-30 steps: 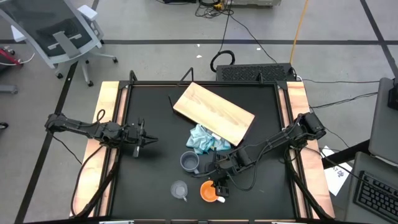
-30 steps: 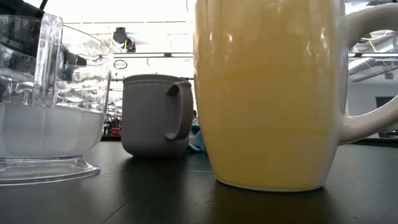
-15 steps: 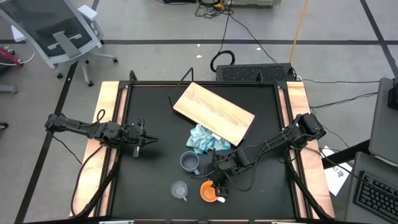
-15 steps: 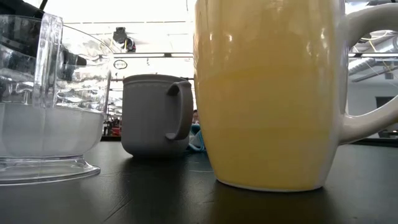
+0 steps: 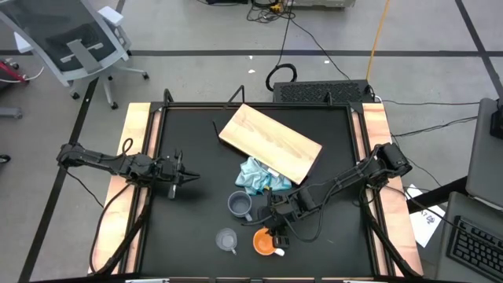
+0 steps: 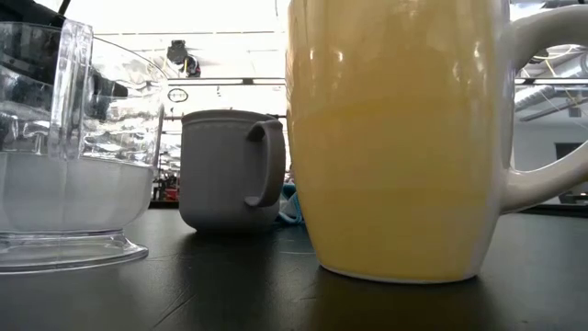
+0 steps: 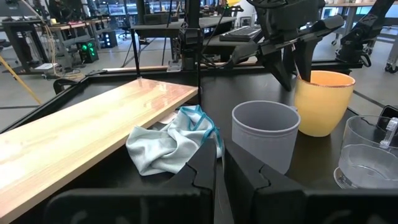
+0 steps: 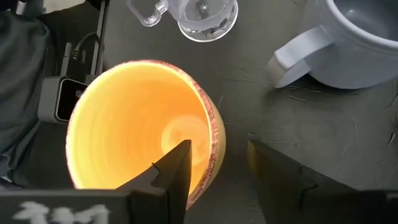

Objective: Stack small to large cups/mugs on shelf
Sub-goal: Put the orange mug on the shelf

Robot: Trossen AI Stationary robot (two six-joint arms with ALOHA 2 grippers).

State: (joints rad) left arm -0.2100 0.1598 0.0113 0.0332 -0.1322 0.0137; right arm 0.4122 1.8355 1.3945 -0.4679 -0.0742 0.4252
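The orange mug (image 5: 262, 241) stands upright near the table's near edge, with its white handle (image 5: 277, 251) toward the right. My right gripper (image 8: 217, 158) is open and points down over it. One finger (image 8: 177, 167) is inside the mug and the other (image 8: 273, 167) outside, astride the rim (image 8: 214, 134); no touch shows. The grey-blue mug (image 5: 239, 205) stands just beyond it and the clear cup (image 5: 226, 239) to its left. The wooden shelf board (image 5: 271, 141) lies flat at the far middle. My left gripper (image 5: 179, 179) is shut and waits at the left.
A crumpled light blue cloth (image 5: 259, 177) lies against the board's near edge, just beyond the grey-blue mug. Bare black table (image 5: 196, 149) spreads between my left gripper and the cups. Wooden rails (image 5: 134, 157) run along the table's left and right sides.
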